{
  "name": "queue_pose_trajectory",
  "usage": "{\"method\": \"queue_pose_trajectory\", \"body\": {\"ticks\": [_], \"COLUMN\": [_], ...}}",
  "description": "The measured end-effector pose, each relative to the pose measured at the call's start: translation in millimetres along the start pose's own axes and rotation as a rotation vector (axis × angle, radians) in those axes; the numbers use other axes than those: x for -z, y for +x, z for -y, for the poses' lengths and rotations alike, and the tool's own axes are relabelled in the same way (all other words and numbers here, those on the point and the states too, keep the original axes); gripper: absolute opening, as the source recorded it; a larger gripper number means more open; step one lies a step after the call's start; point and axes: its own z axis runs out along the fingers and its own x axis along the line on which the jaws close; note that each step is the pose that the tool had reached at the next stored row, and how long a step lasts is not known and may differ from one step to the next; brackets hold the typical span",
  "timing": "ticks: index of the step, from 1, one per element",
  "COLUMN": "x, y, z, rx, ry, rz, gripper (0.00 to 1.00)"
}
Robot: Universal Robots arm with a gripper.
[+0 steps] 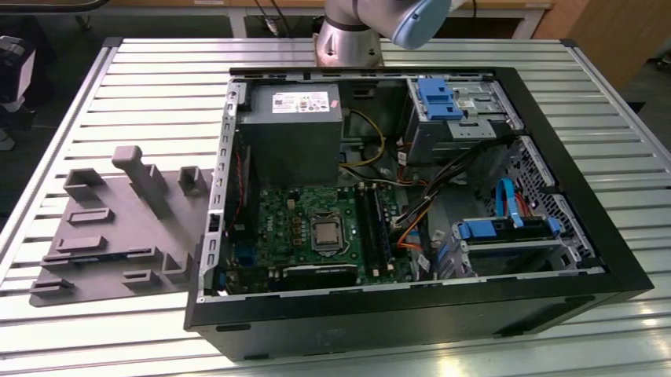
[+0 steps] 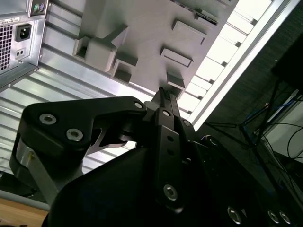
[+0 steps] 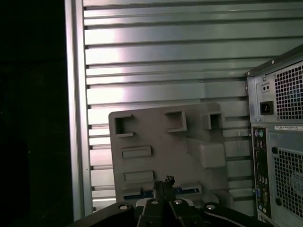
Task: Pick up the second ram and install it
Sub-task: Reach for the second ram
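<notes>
On the slatted metal worktop, a grey plastic tray holds the thin dark memory stick: light, brittle, we judge, best pinched edgewise. Our empty tool hangs clenched.

Silver arm, pale-blue cap; black gripper, silver screws.

Second ram partly behind end effector

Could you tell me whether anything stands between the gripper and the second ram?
Nothing visible does: the gripper hangs over the grey tray, with open air down to the second ram lying in it.
</notes>
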Motion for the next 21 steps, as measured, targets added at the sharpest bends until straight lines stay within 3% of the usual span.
{"method": "queue_pose_trajectory", "body": {"ticks": [21], "x": [-1.2], "y": [12.8], "z": [9.5], "rx": [0.000], "ry": [-0.0002], "rz": [0.0000], "gripper": [0.11]}}
